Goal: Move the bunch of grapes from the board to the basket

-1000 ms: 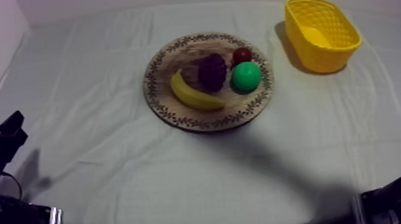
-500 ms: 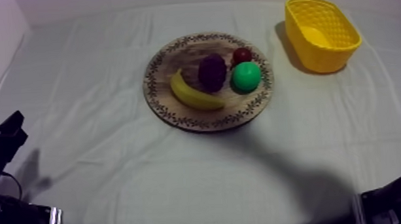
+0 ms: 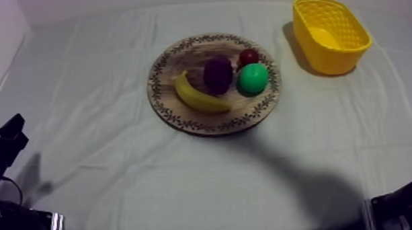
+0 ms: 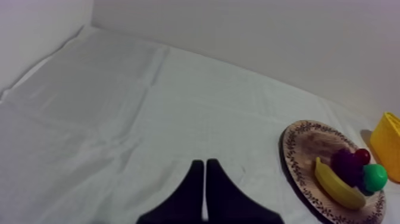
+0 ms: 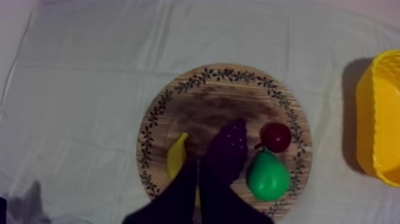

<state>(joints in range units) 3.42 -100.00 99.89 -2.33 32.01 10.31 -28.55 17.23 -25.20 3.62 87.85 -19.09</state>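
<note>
The dark purple bunch of grapes [image 3: 218, 74] lies in the middle of the round wooden board [image 3: 179, 57], between the banana [image 3: 197, 96] and the green pear [image 3: 252, 78]. The yellow basket [image 3: 329, 32] stands at the far right, with nothing in it. In the right wrist view my right gripper [image 5: 198, 164] hangs shut above the board [image 5: 208, 101], its tips over the gap between the banana [image 5: 176, 156] and the grapes [image 5: 228, 149]. My left gripper [image 4: 205, 162] is shut on nothing, low over the cloth well left of the board [image 4: 303, 143].
A small red fruit [image 3: 248, 56] sits on the board behind the pear, close to the grapes. My left arm [image 3: 5, 144] rests at the table's near left edge. A broad shadow lies on the cloth in front of the board.
</note>
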